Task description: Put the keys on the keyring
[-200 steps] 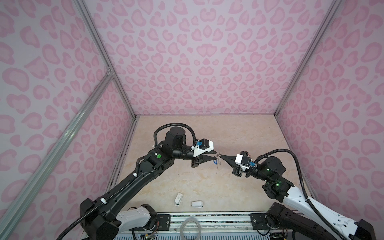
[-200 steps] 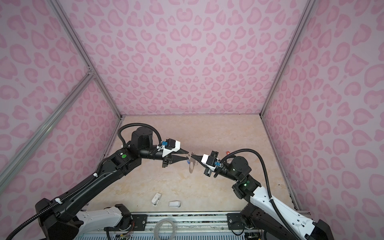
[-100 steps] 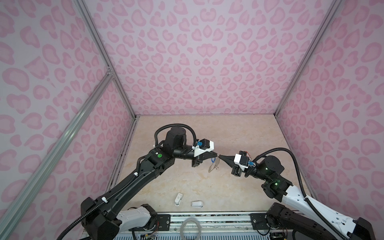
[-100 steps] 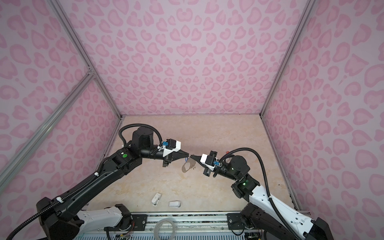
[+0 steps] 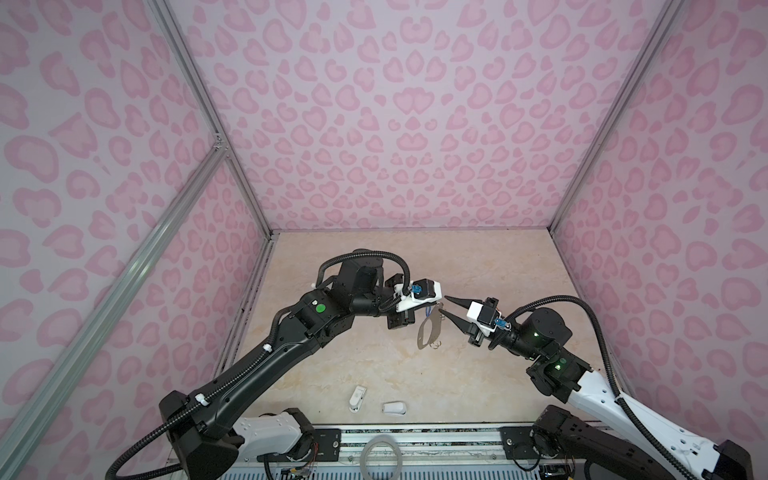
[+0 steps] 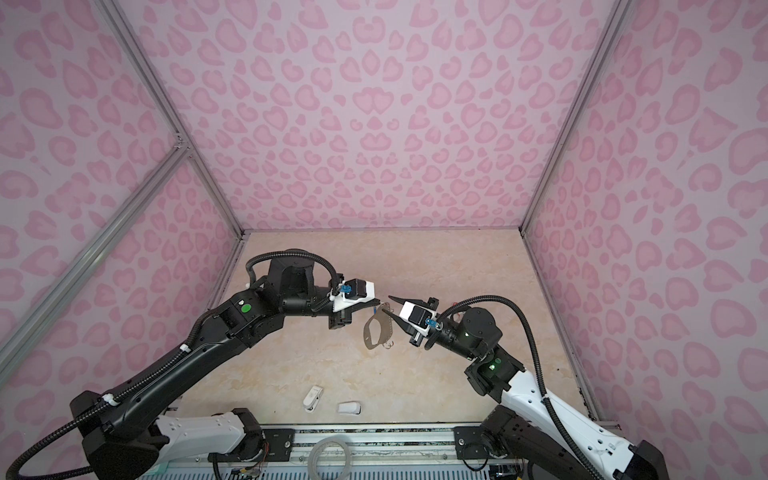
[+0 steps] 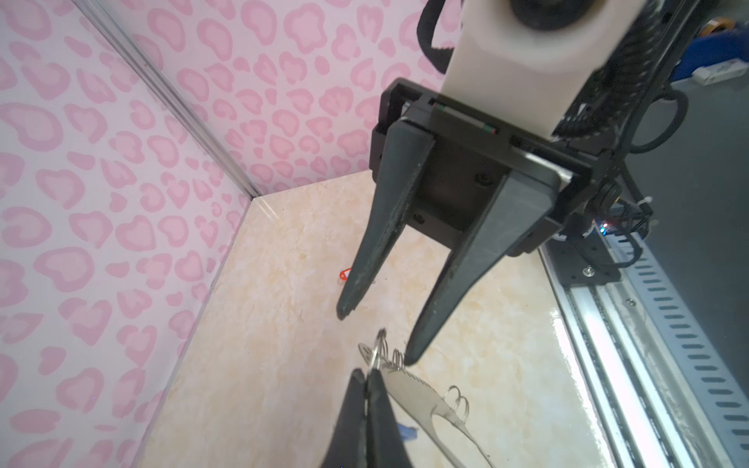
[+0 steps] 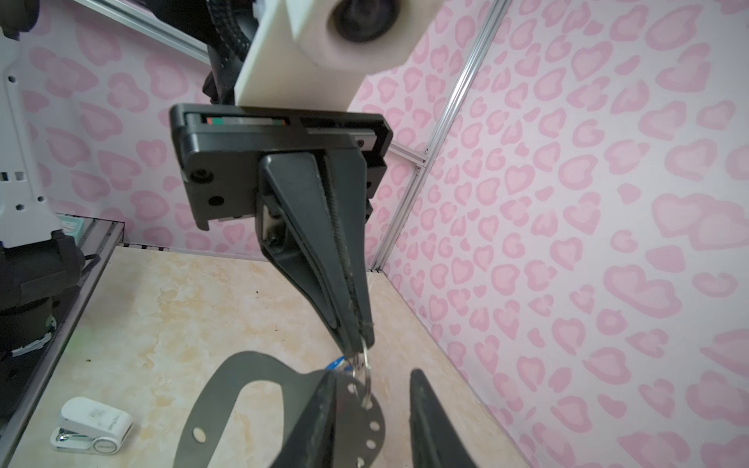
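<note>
In both top views the two arms reach toward each other over the middle of the table [image 5: 374, 257], elbows bent and wrists roughly level. The left gripper [image 5: 437, 306] is mostly hidden under its white camera mount [image 5: 419, 296]. The keyring [image 5: 435, 328] hangs at its tip, clear of the table and tilted. The right gripper [image 5: 444, 304] points at the plate's upper end with its jaws parted. A red speck [image 6: 455, 304] by the right arm's cable is too small to read.

From the left wrist, the left gripper [image 7: 367, 372] is pinched tight on a split ring [image 7: 379, 346] at the plate's corner. The right gripper [image 7: 377, 336] faces it, spread and holding nothing. Its nearer tip sits just beside the small rings; I cannot tell whether it touches. The red-orange key [image 7: 344, 274] lies on the table behind, half covered by a finger.

From the right wrist, the right gripper's own fingers [image 8: 320, 421] are cut off at the frame edge, and one crosses the plate. The blue key [image 8: 336, 364] peeps out behind the ring; I cannot tell whether it is threaded on.
</note>
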Robot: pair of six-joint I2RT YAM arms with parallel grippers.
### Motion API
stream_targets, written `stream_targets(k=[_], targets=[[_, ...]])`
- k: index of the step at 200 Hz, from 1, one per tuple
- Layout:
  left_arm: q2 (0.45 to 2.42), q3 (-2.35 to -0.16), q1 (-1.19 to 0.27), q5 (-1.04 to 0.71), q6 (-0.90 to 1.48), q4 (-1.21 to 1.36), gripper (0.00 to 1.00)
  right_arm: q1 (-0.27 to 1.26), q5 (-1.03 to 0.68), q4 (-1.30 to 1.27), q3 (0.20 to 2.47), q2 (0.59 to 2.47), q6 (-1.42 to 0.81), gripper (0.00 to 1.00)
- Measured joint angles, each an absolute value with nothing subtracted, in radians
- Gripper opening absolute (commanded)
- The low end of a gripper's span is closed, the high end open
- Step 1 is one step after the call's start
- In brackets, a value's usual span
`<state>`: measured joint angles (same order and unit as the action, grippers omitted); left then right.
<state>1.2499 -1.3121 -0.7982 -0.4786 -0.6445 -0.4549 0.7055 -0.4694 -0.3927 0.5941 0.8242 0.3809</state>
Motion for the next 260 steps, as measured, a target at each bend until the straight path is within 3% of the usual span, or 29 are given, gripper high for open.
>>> stream_targets(k=[69,119,150,159,165,182,186,221,260], targets=[[1.298,-1.412,-0.870,-0.287,-0.734,-0.590,0.03,0.705,-0.464,-0.351,0.602,0.845,0.403,0.17],[1.304,-1.433,-0.890,-0.265,-0.753,-0.625,0.03,0.706,-0.465,-0.353,0.602,0.849,0.400,0.15],[1.304,-1.437,-0.896,-0.263,-0.757,-0.629,0.03,0.706,-0.474,-0.352,0.602,0.852,0.395,0.00],[1.303,-1.437,-0.897,-0.262,-0.760,-0.630,0.03,0.706,-0.475,-0.352,0.602,0.852,0.382,0.00],[1.303,-1.437,-0.898,-0.262,-0.760,-0.630,0.10,0.706,-0.475,-0.352,0.602,0.852,0.382,0.00],[1.299,-1.431,-0.899,-0.261,-0.752,-0.619,0.56,0.706,-0.475,-0.352,0.602,0.850,0.384,0.00],[1.294,-1.423,-0.899,-0.261,-0.746,-0.608,0.61,0.706,-0.475,-0.352,0.602,0.850,0.383,0.00],[1.212,-1.295,-0.852,-0.265,-0.669,-0.509,0.66,0.705,-0.479,-0.354,0.590,0.838,0.374,0.00],[1.156,-1.174,-0.759,-0.361,-0.554,-0.379,0.61,0.705,-0.499,-0.382,0.577,0.828,0.359,0.00]])
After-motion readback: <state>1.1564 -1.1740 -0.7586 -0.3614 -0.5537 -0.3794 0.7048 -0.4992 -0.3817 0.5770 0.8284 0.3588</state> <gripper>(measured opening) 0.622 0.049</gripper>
